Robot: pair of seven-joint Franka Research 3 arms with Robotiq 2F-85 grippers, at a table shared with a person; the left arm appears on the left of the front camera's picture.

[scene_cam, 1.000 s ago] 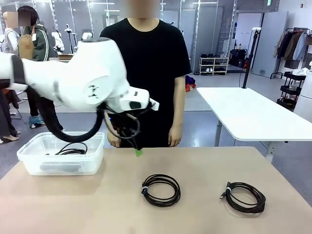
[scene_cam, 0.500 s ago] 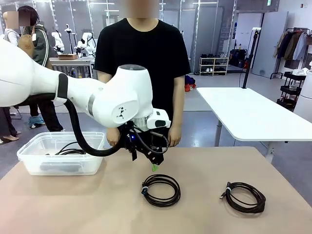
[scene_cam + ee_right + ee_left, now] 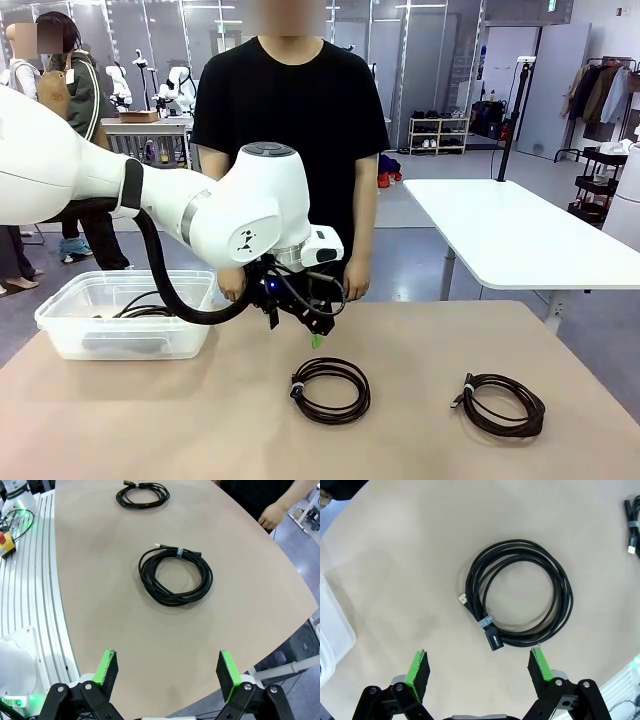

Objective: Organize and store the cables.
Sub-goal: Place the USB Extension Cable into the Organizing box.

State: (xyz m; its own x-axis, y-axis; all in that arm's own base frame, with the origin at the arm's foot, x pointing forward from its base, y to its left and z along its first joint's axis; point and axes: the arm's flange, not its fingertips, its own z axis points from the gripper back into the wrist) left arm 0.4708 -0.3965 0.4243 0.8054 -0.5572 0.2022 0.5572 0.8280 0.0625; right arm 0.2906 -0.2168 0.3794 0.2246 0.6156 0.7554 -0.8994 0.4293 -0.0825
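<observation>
Black cord on the tan tabletop is what I have under the left gripper. Its green pads stand as wide apart as they go, with nothing between them. The coiled cable lies flat just beyond the fingertips. Its banded plugs are on the side of the ring nearest the pads, roughly midway between them. From the front, the gripper hangs above the table at the coil's far edge, not touching it.

To pick well, I reckon I should carry the fingers forward until one pad is inside the ring and the other outside, over the banded stretch. Then I'd come straight down and close on the whole bundle. Catching a single loose loop would likely let the coil spill open on the lift.

My right gripper is also spread wide and empty, high over the table, with a second coil well ahead of its fingertips.

A clear bin sits off to one side of the left fingers with a cable in it, and I take it as the drop point. The person's hand hangs at the far table edge, close behind the left wrist, so I'd keep the lift low and swing away from it.
</observation>
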